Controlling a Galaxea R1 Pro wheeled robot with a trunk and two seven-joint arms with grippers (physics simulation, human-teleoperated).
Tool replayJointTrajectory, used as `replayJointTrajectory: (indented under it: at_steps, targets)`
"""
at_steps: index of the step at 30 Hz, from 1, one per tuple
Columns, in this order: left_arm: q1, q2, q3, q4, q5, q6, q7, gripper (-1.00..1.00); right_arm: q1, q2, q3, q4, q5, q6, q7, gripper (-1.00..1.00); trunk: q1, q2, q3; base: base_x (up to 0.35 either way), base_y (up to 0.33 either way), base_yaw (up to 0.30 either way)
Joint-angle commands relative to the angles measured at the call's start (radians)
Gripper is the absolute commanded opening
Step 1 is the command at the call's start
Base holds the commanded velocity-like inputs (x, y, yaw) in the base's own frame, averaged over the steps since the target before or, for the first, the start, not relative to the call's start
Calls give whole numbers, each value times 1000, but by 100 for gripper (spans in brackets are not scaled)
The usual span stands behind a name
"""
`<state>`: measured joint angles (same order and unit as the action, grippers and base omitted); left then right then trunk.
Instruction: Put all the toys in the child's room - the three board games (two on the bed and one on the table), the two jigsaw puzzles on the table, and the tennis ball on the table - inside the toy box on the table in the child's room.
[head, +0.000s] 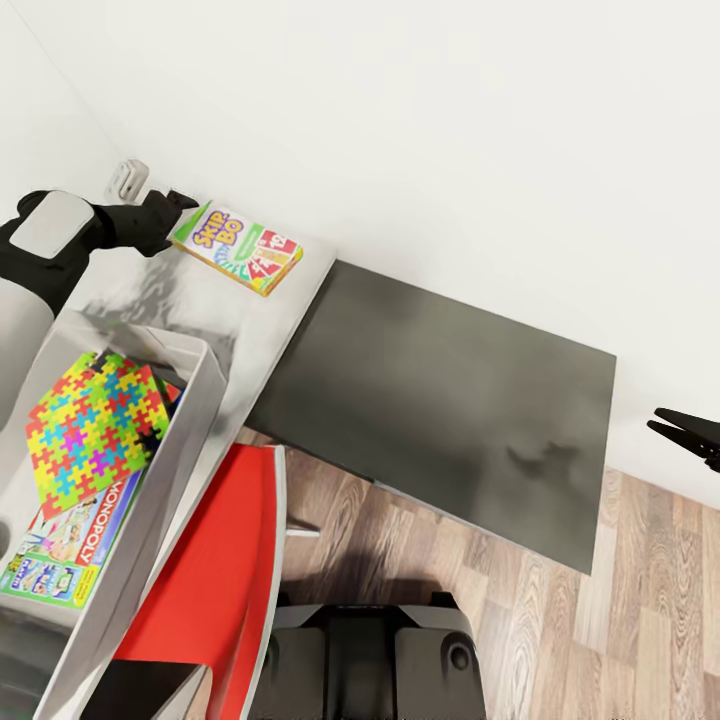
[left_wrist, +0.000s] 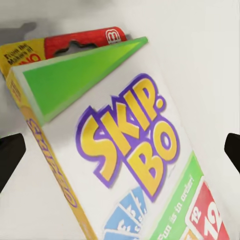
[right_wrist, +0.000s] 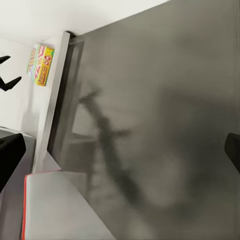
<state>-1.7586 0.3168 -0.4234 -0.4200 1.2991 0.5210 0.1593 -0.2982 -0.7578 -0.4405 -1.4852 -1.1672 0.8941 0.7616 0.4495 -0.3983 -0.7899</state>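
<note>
The yellow-green-red Skip-Bo board game lies flat at the far corner of the pale table top, against the wall. My left gripper is at the box's near-left end, open. In the left wrist view the box spans the space between the spread fingers. The grey toy box stands at the left and holds a multicoloured jigsaw puzzle lying on the Monopoly board game. At the far right, my right gripper hangs open beyond the desk's dark section, holding nothing.
A red chair stands tucked against the desk just right of the toy box. Wooden floor lies in front of the dark desk section. White walls close the desk at the back and left, with a wall socket by my left arm.
</note>
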Motion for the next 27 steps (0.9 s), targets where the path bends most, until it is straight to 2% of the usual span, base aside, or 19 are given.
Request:
replayJointTrajectory:
  at_steps: [1, 12, 21, 27]
  targets:
    - [-1, 1, -6, -2, 11, 1, 8, 100, -1, 0, 0, 0, 0, 5, 2, 100, 0, -2, -3, 0, 0, 0]
    - [-11, 32, -5, 30, 12, -1, -44, 100, -1, 0, -3, 0, 0, 5, 5, 100, 0, -2, -18, 0, 0, 0]
    - [-22, 40, -5, 33, 12, -5, -54, 100, -1, 0, -4, 0, -1, 5, 5, 100, 0, -2, -23, 0, 0, 0]
    - [-26, 42, -5, 32, 11, -41, -57, 100, -1, 0, -3, 0, 0, 5, 5, 100, 0, -2, -24, 0, 0, 0]
